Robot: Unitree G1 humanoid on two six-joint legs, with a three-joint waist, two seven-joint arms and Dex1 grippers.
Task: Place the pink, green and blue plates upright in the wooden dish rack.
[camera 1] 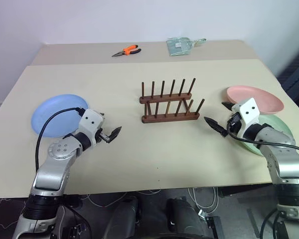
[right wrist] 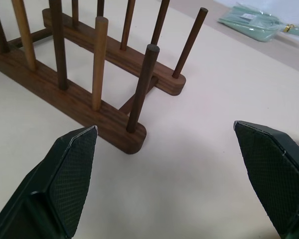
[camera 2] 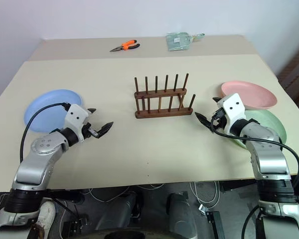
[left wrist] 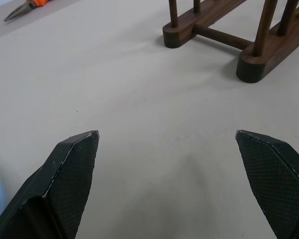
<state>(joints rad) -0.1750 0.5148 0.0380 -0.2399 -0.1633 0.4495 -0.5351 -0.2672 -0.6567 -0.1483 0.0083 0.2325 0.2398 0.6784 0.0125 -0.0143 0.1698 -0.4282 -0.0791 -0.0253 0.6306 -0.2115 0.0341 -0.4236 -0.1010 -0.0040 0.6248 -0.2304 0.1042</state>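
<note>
Nearest the head camera: left gripper (camera 1: 108,133) and right gripper (camera 1: 218,119), both raised just above the table (camera 1: 139,154), fingers spread wide, holding nothing. Left one angled in toward the middle from the robot's left, right one angled in from the robot's right, each pointing roughly toward the rack. In the wrist views, black textured fingertips (left wrist: 72,164) well apart over bare tabletop, same for the right fingertips (right wrist: 70,169).

Between the two grippers, further back on the table: wooden dish rack (camera 1: 169,107), dark brown, two parallel rails with rows of thin upright pegs, no plate in it. Standing apart from both grippers, nearer to the right one.

Blue plate (camera 1: 55,113) flat on the table at the robot's left, behind the left arm, partly covered by the wrist and a black cable. Pink plate (camera 1: 254,98) flat at the robot's right, behind the right gripper. Green plate (camera 2: 269,124) just beside and in front of the pink one, mostly hidden under the right arm; cannot tell if the two touch.

Far back on a second tabletop: orange-handled pliers (camera 1: 127,51) and a pale green packet (camera 1: 182,46).
</note>
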